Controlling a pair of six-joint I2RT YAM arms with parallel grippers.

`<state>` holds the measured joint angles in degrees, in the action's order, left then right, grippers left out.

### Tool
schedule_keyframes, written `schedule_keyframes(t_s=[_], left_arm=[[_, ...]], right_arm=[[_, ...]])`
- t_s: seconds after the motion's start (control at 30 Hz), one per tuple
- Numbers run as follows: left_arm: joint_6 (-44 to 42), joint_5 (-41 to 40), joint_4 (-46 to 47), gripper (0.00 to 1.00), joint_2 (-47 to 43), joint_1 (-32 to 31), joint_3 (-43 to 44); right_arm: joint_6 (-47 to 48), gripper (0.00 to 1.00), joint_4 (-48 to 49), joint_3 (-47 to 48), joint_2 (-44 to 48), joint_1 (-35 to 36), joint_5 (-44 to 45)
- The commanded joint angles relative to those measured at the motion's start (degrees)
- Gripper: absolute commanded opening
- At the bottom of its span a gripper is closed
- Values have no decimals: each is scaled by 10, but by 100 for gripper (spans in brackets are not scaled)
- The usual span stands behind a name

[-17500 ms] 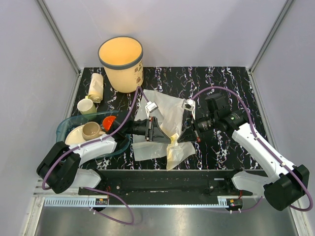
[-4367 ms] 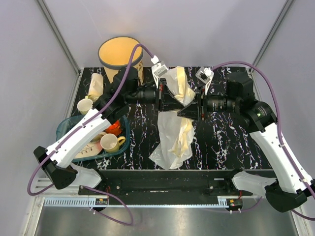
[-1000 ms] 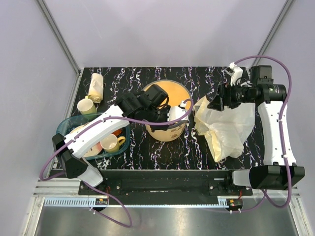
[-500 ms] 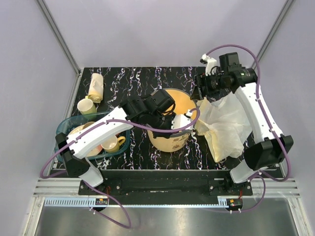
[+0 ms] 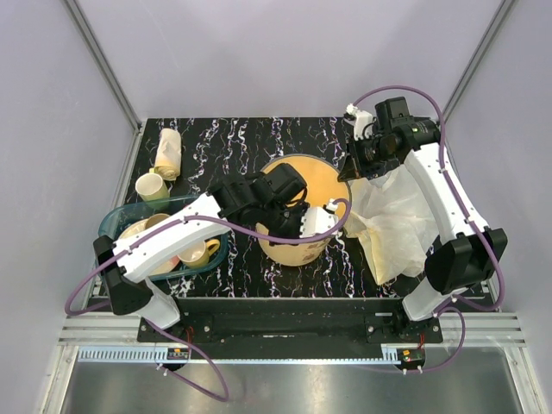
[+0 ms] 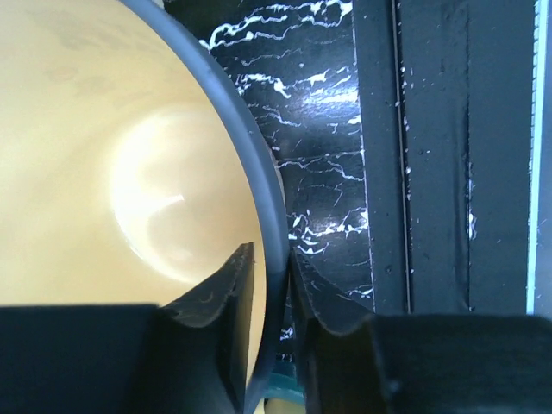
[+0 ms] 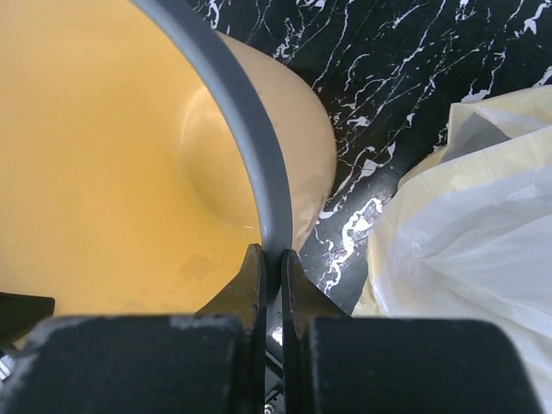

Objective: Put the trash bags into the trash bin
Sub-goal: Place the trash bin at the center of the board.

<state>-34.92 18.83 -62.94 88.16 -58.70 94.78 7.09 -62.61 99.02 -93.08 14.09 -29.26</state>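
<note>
The cream-yellow trash bin [image 5: 315,177] stands upright mid-table with nothing inside it [image 6: 103,129]. My left gripper [image 5: 289,226] straddles its near-left rim. In the left wrist view the gripper [image 6: 272,252] stands slightly open, with a gap between the inner finger and the grey rim band. My right gripper [image 5: 347,170] is at the bin's right rim. The right wrist view shows this gripper [image 7: 270,252] shut on the rim band [image 7: 233,112]. A crumpled whitish trash bag [image 5: 401,216] lies spread on the table right of the bin [image 7: 466,224]. No gripper holds it.
A teal dish tray [image 5: 116,226] with cups and dishes sits at the left. A pale cup [image 5: 153,185] and a pale rolled bundle [image 5: 167,153] lie behind it. The left arm reaches across the tray. Grey walls close in the table.
My right gripper swung left from above the bag to the bin's right rim and shut on it. The left jaws have loosened on the rim. The bin has barely moved.
</note>
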Motion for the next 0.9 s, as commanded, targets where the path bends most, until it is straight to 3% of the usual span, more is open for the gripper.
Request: schedule_keyframes(t_s=[0.0,0.1,0.23,0.3,0.4,0.43,0.53,0.6,0.7,0.87], left_arm=[[14,-20,23,35,-29,1,7],[35,-14,33,53,-51,5,22],[88,77,61,55,-85,80,79],[139,100,92,50,-102,107,93],[136,76,112,40,-95,111,99],[138,68,111,32,-86,110,95],[136,101,96,29,-65,118,95],[114,145,102,37,-89,117,54],[100,123,141,45,-114,112,-11],[18,45,140,45,-146,101,-107]], right_arm=[[10,0,4,10,21,9,-12],[19,0,18,0,45,16,20],[35,0,6,6,59,29,32],[28,0,7,13,60,37,33],[19,0,13,13,67,52,35],[16,0,15,13,68,55,34],[18,0,23,8,72,67,48],[20,0,31,5,74,67,68],[23,0,53,-12,88,68,86],[13,0,107,-50,106,68,88]])
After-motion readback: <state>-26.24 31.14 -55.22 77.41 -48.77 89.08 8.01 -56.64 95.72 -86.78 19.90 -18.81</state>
